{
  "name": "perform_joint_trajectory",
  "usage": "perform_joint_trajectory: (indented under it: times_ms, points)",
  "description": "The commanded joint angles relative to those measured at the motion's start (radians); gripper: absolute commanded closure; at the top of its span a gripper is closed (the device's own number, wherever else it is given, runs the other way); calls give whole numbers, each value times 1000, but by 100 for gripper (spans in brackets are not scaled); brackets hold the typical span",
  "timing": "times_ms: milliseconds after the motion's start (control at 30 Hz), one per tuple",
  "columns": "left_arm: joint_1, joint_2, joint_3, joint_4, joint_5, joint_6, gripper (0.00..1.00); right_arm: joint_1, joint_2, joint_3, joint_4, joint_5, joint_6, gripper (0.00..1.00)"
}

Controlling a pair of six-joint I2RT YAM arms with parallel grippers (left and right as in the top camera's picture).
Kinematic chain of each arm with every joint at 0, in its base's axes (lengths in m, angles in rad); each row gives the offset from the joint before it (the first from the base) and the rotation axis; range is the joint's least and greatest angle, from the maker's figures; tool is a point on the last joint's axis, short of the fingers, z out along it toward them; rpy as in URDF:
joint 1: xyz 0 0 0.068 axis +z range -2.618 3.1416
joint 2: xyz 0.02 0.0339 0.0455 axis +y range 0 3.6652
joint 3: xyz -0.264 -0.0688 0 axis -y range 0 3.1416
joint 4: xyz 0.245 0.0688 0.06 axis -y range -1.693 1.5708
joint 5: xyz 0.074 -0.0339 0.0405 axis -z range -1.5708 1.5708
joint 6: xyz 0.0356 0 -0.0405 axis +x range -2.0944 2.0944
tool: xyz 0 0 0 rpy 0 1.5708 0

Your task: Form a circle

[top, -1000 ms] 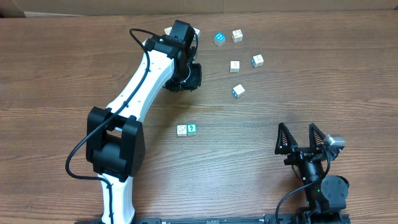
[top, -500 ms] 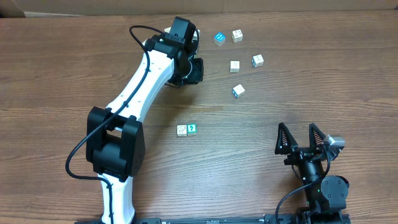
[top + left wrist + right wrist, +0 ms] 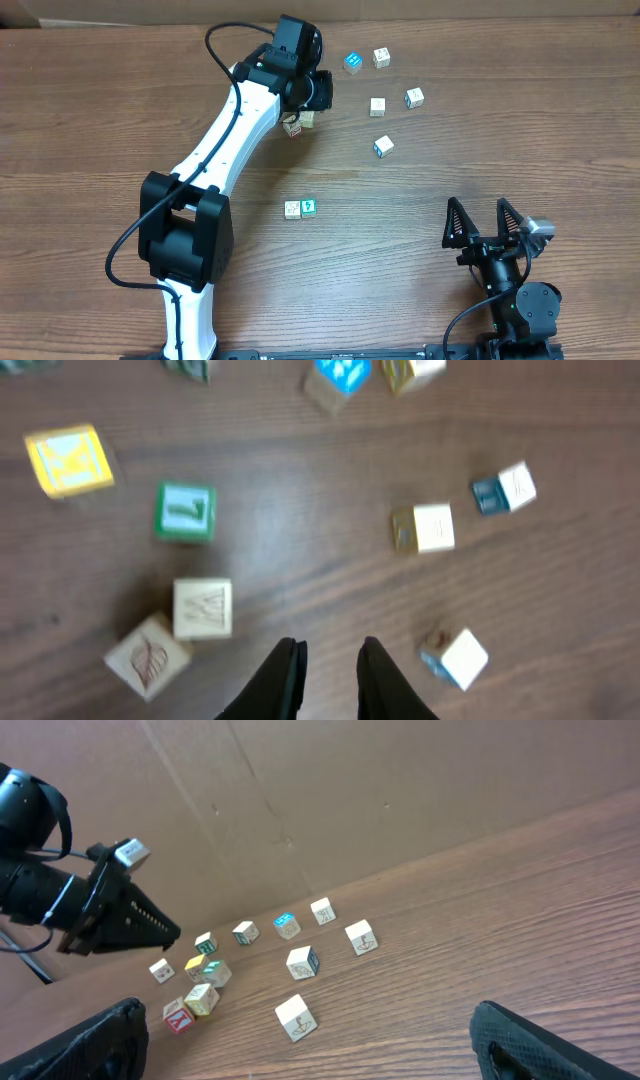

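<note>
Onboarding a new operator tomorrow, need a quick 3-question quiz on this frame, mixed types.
1. True or false: the right pincer grips a block.
2. Which pincer is out over the scattered blocks? A left pincer B right pincer
3. Overhead view: what lies beside the green block in the pair set apart from the rest?
Key: 1 false, it is open and empty; 2 A; 3 a pale wooden block.
</note>
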Motion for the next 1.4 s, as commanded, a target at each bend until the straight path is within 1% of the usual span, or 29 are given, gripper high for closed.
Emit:
perform_joint_trajectory:
  times_ms: [0, 133, 300, 533, 633, 733, 800, 867, 1033, 1167, 1367]
  points:
    - [0, -6, 24, 42, -88, -13, 82, -8, -8, -10, 3, -6, -11, 0]
    - [0, -6, 24, 81, -163, -9, 81, -8, -8, -10, 3, -6, -11, 0]
    - [0, -6, 24, 116, -214, -1, 78, -8, -8, -10, 3, -6, -11, 0]
    - [0, -6, 24, 142, -235, 17, 64, -8, -8, -10, 3, -6, -11, 0]
    - [0, -6, 24, 155, -234, 51, 59, -8, -8, -10, 3, -6, -11, 0]
    - [0, -6, 24, 156, -234, 66, 46, -8, -8, -10, 3, -6, -11, 0]
    - [0, -6, 24, 156, -234, 66, 45, -8, -8, -10, 3, -6, -11, 0]
    - [0, -6, 24, 155, -234, 66, 41, -8, -8, -10, 3, -6, -11, 0]
    - [0, -6, 24, 156, -234, 75, 24, -8, -8, -10, 3, -6, -11, 0]
    - [0, -6, 24, 156, -234, 92, 17, -8, -8, -10, 3, -6, -11, 0]
    - [0, -6, 24, 159, -234, 104, 11, -8, -8, -10, 3, -6, -11, 0]
